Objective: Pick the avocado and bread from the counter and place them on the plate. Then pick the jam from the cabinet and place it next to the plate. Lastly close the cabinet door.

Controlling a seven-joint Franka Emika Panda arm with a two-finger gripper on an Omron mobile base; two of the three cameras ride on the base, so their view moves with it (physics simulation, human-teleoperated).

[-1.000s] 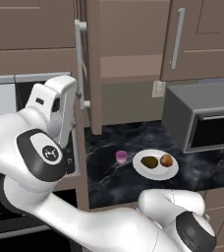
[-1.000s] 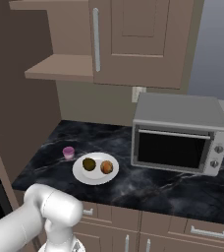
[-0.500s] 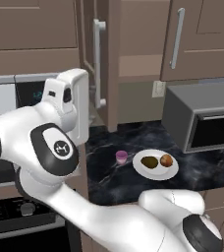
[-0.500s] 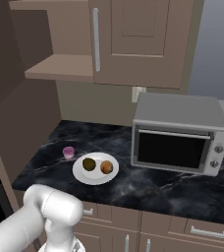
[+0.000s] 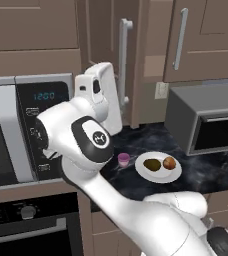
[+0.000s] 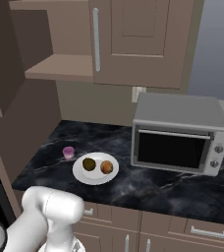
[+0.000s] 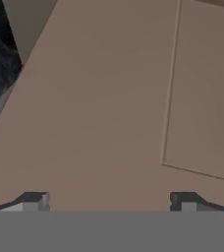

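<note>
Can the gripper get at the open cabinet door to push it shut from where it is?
Probably yes. The gripper is open, empty and faces the brown panel of the cabinet door at close range in the hand view, with nothing between them. The jam and plate sit lower, out of the way.

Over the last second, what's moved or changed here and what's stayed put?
The arm has pushed the open cabinet door further toward shut: in the left base view its handle has swung right. The claw holds nothing, its tips apart against the brown door panel. Unchanged: the avocado and bread lie on the plate, the jam stands beside it on the counter.
</note>
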